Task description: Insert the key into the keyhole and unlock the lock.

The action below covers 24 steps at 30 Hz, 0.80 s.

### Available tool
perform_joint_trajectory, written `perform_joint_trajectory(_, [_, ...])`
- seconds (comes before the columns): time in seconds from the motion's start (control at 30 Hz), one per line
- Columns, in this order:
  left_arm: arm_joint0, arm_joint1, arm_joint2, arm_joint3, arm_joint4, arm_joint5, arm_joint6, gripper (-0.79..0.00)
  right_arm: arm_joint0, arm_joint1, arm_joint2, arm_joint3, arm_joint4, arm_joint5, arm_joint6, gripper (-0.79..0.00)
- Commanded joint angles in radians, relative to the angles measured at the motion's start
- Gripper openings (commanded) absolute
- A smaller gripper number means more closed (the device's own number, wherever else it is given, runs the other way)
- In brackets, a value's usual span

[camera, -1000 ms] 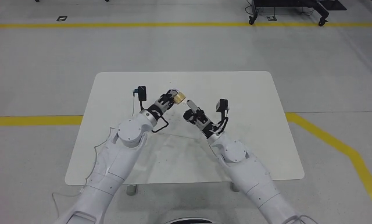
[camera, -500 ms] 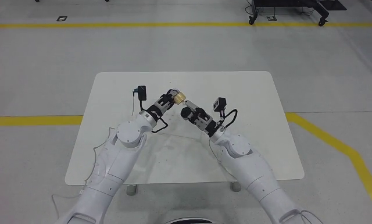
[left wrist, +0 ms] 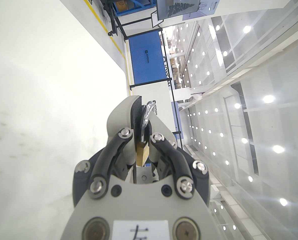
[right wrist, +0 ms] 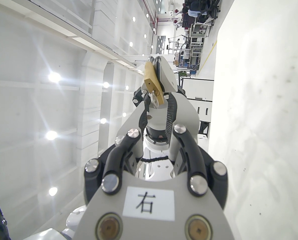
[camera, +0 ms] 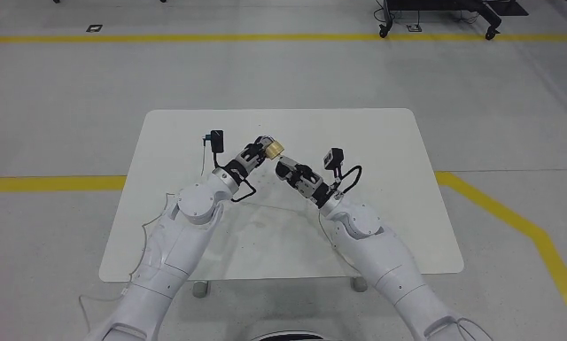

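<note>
Top view: above the table's (camera: pixel 390 137) middle, left gripper (camera: pixel 262 152) and right gripper (camera: pixel 285 170) stand tip to tip. Left wrist view: fingers clamp the lock (left wrist: pixel 142 154) by its shackle. Right wrist view: fingers are closing around the key (right wrist: pixel 155 100) at the keyhole; it is stiff, slick metal, likely best held by its bow.

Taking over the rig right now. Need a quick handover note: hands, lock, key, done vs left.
Left hand: shut on the brass padlock, pinched at the shackle, held over the white table.
Right hand: still closing around the key, whose head sits against the padlock's bottom face.
Done: both items picked up, key brought to the padlock.
Unclear: how deep the key's blade is seated.
Left: confirm full insertion, turn the key, open the shackle.
</note>
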Motion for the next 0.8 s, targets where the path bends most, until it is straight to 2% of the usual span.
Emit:
perform_joint_trajectory(0.0, [-0.001,0.000,0.000,0.000,0.002,0.000,-0.003,-0.785,0.001,0.000,0.001,0.002,0.008,0.002,0.002,-0.668])
perform_joint_trajectory(0.07, [-0.001,-0.001,0.000,0.001,0.002,-0.001,-0.007,-0.785,0.001,-0.001,0.001,0.004,0.017,0.005,0.003,-0.745])
perform_joint_trajectory(0.13, [-0.001,-0.001,0.000,0.001,0.004,-0.003,-0.009,-0.785,0.002,-0.002,0.002,0.008,0.025,0.012,-0.003,-0.739])
perform_joint_trajectory(0.23, [0.000,-0.001,0.000,0.002,0.007,-0.004,-0.010,-0.785,0.004,-0.003,0.004,0.012,0.033,0.014,-0.001,-0.785])
perform_joint_trajectory(0.43, [0.004,-0.002,0.002,-0.003,0.018,-0.006,-0.013,-0.785,0.004,-0.005,0.003,0.014,0.070,0.028,0.025,-0.785])
perform_joint_trajectory(0.6, [0.004,-0.002,0.003,-0.005,0.028,-0.008,-0.018,-0.785,0.008,-0.007,0.014,0.029,0.172,0.048,0.109,-0.785])
perform_joint_trajectory(0.77, [0.006,-0.001,0.002,-0.009,0.038,-0.018,-0.021,-0.785,0.028,-0.007,0.024,0.064,0.265,0.117,0.215,-0.785])
